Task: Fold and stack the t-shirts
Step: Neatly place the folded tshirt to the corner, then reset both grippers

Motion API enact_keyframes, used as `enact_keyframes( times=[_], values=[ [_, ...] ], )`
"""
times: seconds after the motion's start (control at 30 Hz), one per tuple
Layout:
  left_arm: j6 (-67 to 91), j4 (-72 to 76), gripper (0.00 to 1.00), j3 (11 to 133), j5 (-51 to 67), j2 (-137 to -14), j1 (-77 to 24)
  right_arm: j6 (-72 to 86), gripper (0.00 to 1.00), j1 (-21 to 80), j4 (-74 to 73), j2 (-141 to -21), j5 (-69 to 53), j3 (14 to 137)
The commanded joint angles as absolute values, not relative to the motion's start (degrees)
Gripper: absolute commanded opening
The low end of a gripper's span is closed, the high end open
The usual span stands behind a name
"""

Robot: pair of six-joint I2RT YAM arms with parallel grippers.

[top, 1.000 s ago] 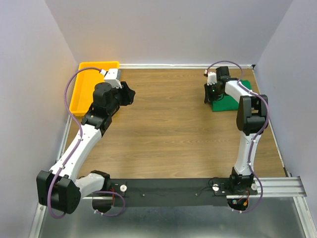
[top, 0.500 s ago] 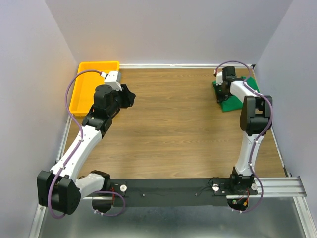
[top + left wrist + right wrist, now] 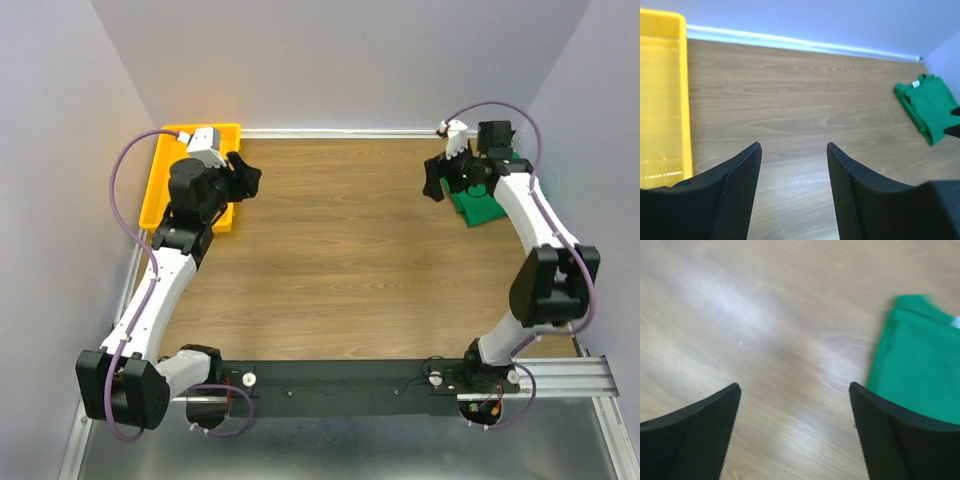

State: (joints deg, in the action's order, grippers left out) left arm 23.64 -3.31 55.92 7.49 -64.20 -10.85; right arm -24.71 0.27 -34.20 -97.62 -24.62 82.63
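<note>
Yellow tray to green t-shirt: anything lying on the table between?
Nothing; left wrist view shows only bare wood table between tray and t-shirt.

t-shirt (image 3: 929, 106): green cloth, matt, soft creases | table (image 3: 340, 250): wood grain, smooth, faint sheen below my right gripper (image 3: 794, 386) | tray (image 3: 662, 95): yellow plastic, glossy | my left gripper (image 3: 794, 146): black fingers (image 3: 740, 195), matt, fine dotted texture on inner faces | rail (image 3: 560, 373): bare metal, dull
</note>
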Motion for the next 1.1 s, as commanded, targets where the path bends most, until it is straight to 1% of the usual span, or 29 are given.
enact_keyframes(
  times=[0.0, 0.03, 0.07, 0.1, 0.13, 0.17, 0.23, 0.3, 0.33, 0.37, 0.47, 0.7, 0.87, 1.07],
  values=[
    [24.96, -2.28, 0.64, 59.06, 11.52, -64.34, -6.34, -16.90, 1.00, -0.44, -20.72, -90.10, -6.87, 77.54],
    [24.70, -3.94, 0.64, 59.58, 10.47, -63.73, -5.81, -10.18, 1.00, -0.44, -17.52, -88.70, -1.63, 74.30],
    [24.00, -5.78, 0.67, 60.29, 8.28, -63.63, -5.71, -7.15, 1.00, -0.53, -14.88, -87.29, 3.73, 72.70],
    [22.52, -8.41, 0.73, 62.82, 2.17, -64.24, -5.71, -4.60, 1.00, -0.70, -12.33, -85.97, 11.17, 71.55],
    [20.50, -13.74, 0.73, 64.32, 0.46, -64.77, -5.71, -0.31, 1.00, -0.88, -12.30, -85.61, 13.77, 71.11],
    [17.96, -15.97, 0.73, 65.99, -6.35, -65.04, -5.80, 1.74, 1.00, -0.88, -12.48, -84.65, 17.11, 70.49],
    [15.83, -18.19, 0.74, 65.40, -11.32, -63.90, -5.71, 2.46, 1.00, -0.88, -13.01, -82.37, 16.96, 68.57],
    [13.90, -18.37, 0.76, 63.03, -13.61, -61.80, -5.71, 2.37, 1.00, -0.97, -13.10, -78.25, 14.17, 65.23],
    [12.84, -17.93, 0.77, 61.97, -14.15, -59.44, -5.71, 2.37, 1.00, -1.23, -13.18, -77.27, 13.54, 64.26],
    [12.66, -16.97, 0.81, 60.05, -14.06, -58.28, -5.63, 2.81, 1.00, -1.49, -13.27, -76.56, 12.93, 62.77],
    [13.01, -15.74, 0.83, 57.58, -12.05, -55.29, -5.54, 2.99, 1.00, -1.84, -13.80, -75.32, 13.10, 60.74],
    [15.91, -15.03, 0.83, 55.46, -10.55, -53.44, -5.54, 2.55, 1.00, -1.85, -13.54, -71.90, 10.20, 56.79],
    [15.73, -15.03, 0.84, 54.93, -10.72, -52.03, -5.54, 2.29, 1.00, -1.85, -12.92, -70.58, 10.90, 54.49],
    [15.73, -14.77, 0.84, 53.97, -13.44, -50.71, -5.54, 0.71, 1.00, -1.93, -10.03, -67.51, 10.55, 51.68]
  ],
)
